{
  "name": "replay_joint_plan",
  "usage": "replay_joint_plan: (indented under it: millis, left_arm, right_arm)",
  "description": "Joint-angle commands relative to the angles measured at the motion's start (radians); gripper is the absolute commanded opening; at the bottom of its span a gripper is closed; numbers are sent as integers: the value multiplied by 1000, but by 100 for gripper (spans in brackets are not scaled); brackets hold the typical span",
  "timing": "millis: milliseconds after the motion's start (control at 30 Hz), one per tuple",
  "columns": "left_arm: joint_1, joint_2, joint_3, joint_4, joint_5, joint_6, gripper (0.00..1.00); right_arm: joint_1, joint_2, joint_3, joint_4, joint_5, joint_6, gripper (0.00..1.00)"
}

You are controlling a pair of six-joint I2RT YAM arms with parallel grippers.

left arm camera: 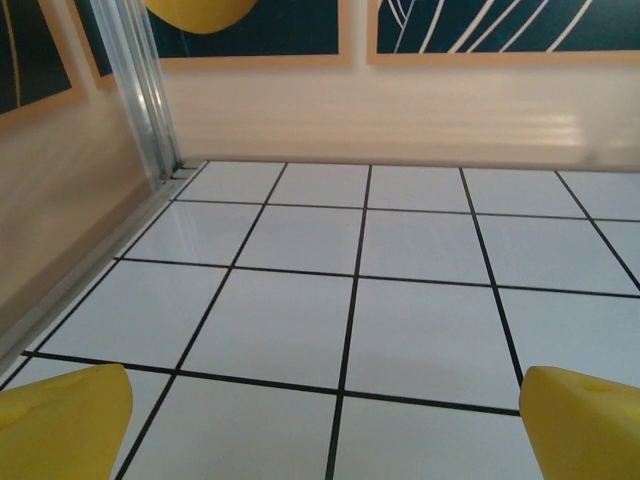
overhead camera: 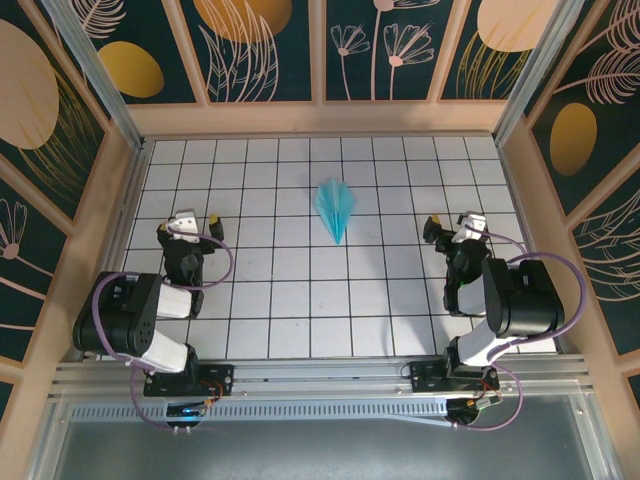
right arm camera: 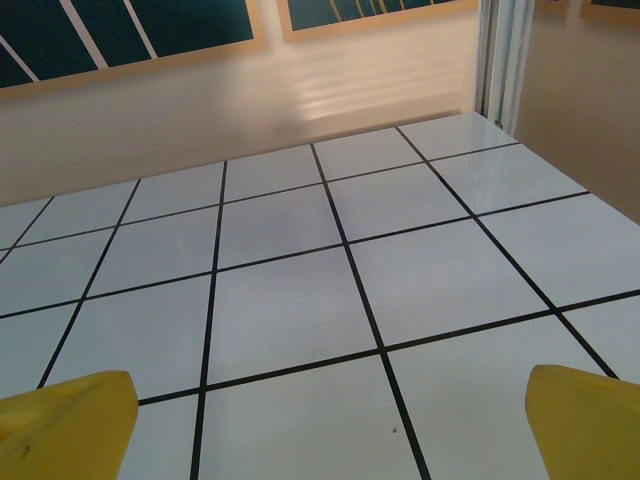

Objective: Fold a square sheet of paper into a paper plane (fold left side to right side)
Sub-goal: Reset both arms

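Flanking the table [overhead camera: 300,300] at its near corners, both arms sat low, left gripper [overhead camera: 195,220] and right gripper [overhead camera: 452,224] spread wide and empty, apparently giving room; the paper plane [overhead camera: 335,207] lay folded mid-table, toward the far edge.

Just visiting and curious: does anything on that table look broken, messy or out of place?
Nothing stands out. The paper plane lies neatly folded in the middle of the table, and the left gripper and right gripper sit open, clear of it.
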Motion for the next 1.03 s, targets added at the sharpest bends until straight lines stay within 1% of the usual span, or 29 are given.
replay_joint_plan:
  millis: [0,133,1000]
  left_arm:
    - [21,5,9,51,34,-30,99]
    - [40,8,24,28,47,-50,99]
    - [41,5,19,36,43,-49,99]
  right_arm:
    - [13,-2,16,45,24,-4,99]
    - [20,0,19,43,31,-11,99]
    - [28,0,21,39,39,-18,99]
